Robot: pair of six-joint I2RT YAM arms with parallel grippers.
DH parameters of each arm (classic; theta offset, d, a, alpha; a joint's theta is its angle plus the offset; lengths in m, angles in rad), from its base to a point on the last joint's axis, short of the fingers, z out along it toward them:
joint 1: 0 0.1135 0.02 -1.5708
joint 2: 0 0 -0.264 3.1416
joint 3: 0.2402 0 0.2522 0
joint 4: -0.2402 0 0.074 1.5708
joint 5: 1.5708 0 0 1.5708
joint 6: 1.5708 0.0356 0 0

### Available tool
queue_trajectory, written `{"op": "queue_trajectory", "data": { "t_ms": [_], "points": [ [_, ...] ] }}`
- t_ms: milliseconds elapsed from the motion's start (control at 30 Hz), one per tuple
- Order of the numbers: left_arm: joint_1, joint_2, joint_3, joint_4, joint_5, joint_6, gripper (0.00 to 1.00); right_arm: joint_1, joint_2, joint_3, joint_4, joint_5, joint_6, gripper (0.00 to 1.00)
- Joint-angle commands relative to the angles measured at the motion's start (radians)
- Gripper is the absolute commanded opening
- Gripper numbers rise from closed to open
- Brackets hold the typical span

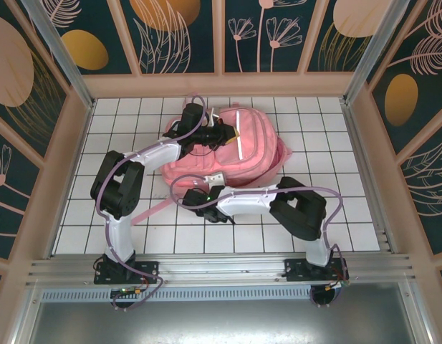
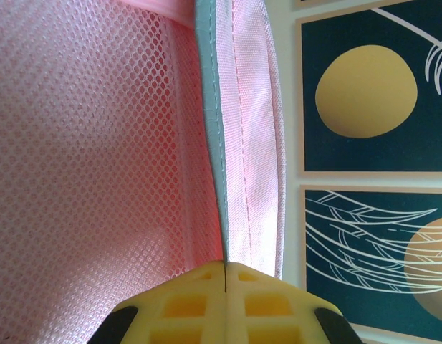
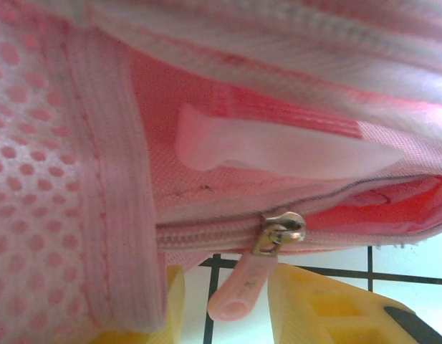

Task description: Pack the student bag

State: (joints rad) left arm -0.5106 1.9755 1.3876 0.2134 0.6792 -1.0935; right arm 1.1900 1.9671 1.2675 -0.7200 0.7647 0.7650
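Student bag [image 1: 251, 143] seam clamped in left end effector [image 2: 226, 268]; interior hidden.

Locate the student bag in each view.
Top external: student bag, centre, far half of the tiled table.
Left wrist: its mesh and seam, left two-thirds, edge pinched in left pincer.
Right wrist: upper picture, zipper pull low centre.
Shared landmark: tiled table, top external and right wrist.

Overhead view looking down from behind, wrist views tight on student bag [image 1: 258, 152] (shared)
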Motion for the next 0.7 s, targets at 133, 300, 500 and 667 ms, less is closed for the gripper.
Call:
{"op": "queue_trajectory", "data": {
  "t_ms": [133,300,500,667],
  "points": [
    [0.029,0.014,-0.007,0.024,-0.006,-0.010,0.01,-0.013,0.049,0.063,-0.057,0.077,-0.020,0.19],
    [0.029,0.015,-0.009,0.021,-0.010,-0.004,0.01,-0.025,-0.025,0.002,-0.003,0.069,-0.039,0.00],
    [0.029,0.015,0.003,-0.010,-0.026,0.024,0.03,-0.042,-0.159,-0.100,0.133,-0.039,-0.113,0.00],
    [0.038,-0.003,0.014,-0.052,-0.045,0.057,0.16,-0.122,-0.346,-0.318,0.400,-0.322,-0.164,0.00]
  ]
}}
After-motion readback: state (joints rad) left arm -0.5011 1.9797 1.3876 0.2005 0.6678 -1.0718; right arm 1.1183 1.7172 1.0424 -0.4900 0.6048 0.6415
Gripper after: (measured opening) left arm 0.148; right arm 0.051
